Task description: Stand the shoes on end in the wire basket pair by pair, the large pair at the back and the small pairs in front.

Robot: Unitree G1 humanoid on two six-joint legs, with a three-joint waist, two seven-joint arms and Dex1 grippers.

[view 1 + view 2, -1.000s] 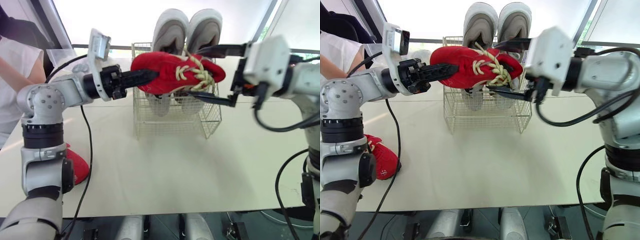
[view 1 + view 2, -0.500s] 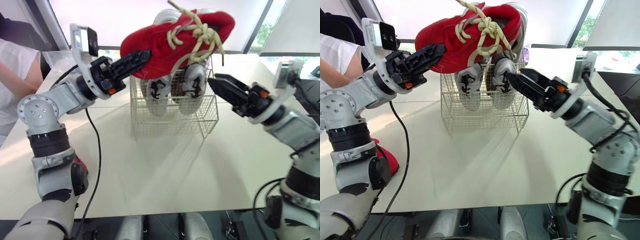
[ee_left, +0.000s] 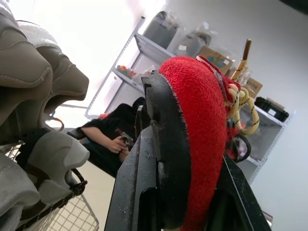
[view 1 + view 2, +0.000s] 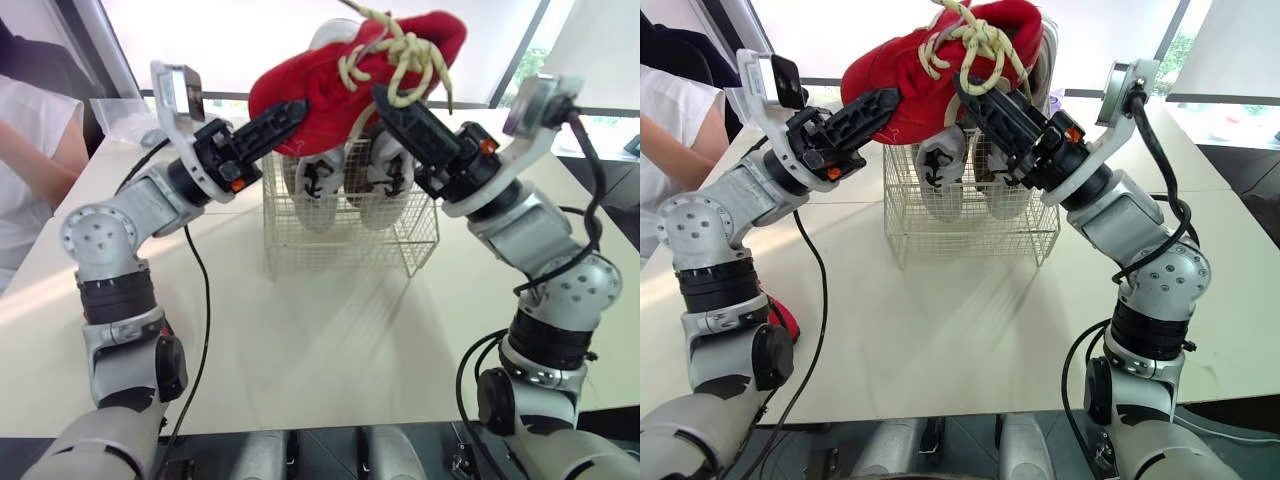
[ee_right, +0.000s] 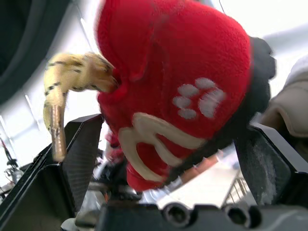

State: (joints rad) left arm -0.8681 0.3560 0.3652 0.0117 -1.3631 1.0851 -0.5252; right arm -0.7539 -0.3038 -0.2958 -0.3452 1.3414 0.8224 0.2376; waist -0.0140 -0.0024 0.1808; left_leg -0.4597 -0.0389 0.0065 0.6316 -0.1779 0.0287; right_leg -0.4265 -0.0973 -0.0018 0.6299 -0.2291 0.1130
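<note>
The left gripper [image 4: 288,116] clenched the red shoe [image 4: 330,70] by its toe, high over the wire basket [image 4: 420,238] below it, likely for upending; the right gripper [image 4: 396,110] straddled the laced end, fingers [image 5: 77,159] spread; grey sneakers [image 4: 316,190] stood beneath.

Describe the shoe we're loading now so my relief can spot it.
Start at the wire basket on the table, grey pair standing in it. Above it the left gripper holds the red shoe: fuzzy, cream laces, unlike the grey ones.
</note>
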